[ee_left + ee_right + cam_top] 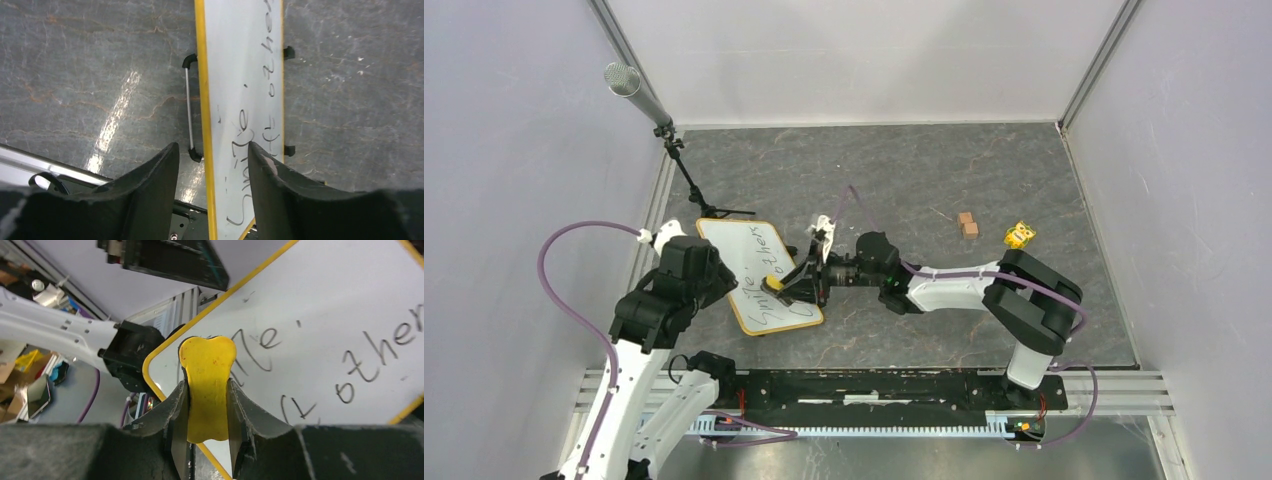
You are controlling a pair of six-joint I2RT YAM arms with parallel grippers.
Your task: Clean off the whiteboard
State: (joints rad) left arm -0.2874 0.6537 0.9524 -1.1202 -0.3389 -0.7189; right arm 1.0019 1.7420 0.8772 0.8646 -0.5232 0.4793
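A grey marbled table (984,180) fills the top view, boxed in by pale walls. The whiteboard (744,250) stands propped up at left centre of that view, tilted on a diagonal, with black handwriting across most of its face and none of it wiped yet.

The left arm rises from the lower left. The left gripper (211,150) hangs spread wide over the board's near long side, its jaws straddling the yellow frame and grasping nothing. The right arm reaches in from the lower right. The right gripper (207,385) is clenched on a yellow eraser (207,357), held sideways over the board's lower corner by the first letters; whether it touches the surface cannot be told.

The board looks light, stiff and slick-faced, so it would likely skid on the table under rubbing. The frame edge between the left jaws looks a fair place to pinch it; the thin metal foot of its stand beside that edge is another.

Smaller things sit apart: a microphone (624,78) at upper left, two wooden blocks (968,224) and a small yellow toy (1020,235) at right.
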